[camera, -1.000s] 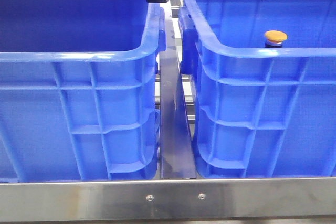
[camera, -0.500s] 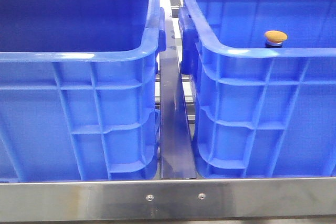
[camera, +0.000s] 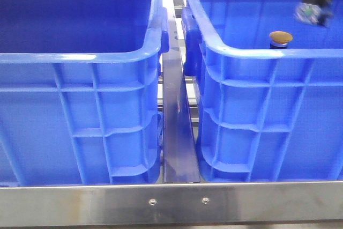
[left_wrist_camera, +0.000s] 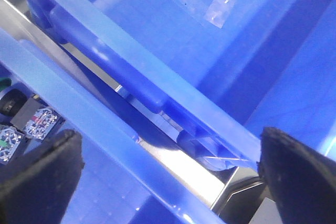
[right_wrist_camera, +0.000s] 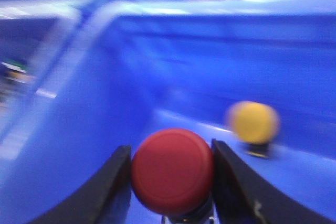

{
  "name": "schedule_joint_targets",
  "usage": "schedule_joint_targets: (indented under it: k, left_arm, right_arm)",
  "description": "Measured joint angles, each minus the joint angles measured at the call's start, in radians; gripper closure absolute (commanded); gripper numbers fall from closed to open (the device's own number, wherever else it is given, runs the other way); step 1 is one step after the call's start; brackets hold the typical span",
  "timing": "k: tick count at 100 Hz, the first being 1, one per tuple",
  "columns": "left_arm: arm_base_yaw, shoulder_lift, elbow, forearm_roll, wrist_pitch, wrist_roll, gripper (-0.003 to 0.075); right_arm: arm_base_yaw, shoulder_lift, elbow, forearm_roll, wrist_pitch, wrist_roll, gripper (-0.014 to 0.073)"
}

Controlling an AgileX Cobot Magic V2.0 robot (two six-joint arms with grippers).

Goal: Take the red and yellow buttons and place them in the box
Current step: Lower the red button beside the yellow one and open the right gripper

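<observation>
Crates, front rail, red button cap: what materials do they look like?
Right crate: moulded plastic, bright blue and semi-glossy, judging by the ribbed walls and the sheen on its rolled rim. Left crate looks the same. Front rail: brushed metal, probably steel or aluminium, with a grey streaked sheen and two screw heads. Red button cap: smooth, matte-looking plastic, though blur leaves that open; the right tool grips it.

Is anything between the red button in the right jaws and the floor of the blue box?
Nothing visible. The right gripper holds the red button inside the box; the yellow button sits off to one side, apart.
</observation>
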Motion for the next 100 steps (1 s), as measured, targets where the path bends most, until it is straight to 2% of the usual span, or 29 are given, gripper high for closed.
schedule_joint_targets:
  k: [15, 31, 49, 71, 100]
  left_arm:
    - [0.000, 0.000, 0.000, 0.000, 0.000, 0.000, 0.0083]
    - [0.000, 0.000, 0.000, -0.013, 0.000, 0.000, 0.0083]
    - [0.000, 0.000, 0.000, -0.034, 0.000, 0.000, 0.0083]
    - [0.000, 0.000, 0.000, -0.035, 0.000, 0.001, 0.0083]
    - [0.000, 0.000, 0.000, -0.037, 0.000, 0.002, 0.0083]
  right_arm:
    - [0.000, 0.000, 0.000, -0.067, -0.125, -0.012, 0.0393]
    - [0.000, 0.003, 0.002, -0.069, -0.256, -0.019, 0.0393]
    - [0.015, 0.074, 0.002, -0.046, -0.367, -0.084, 0.0393]
    - [0.023, 0.166, 0.002, 0.116, -0.441, -0.140, 0.0393]
    - [0.025, 0.239, -0.036, 0.341, -0.444, -0.315, 0.0393]
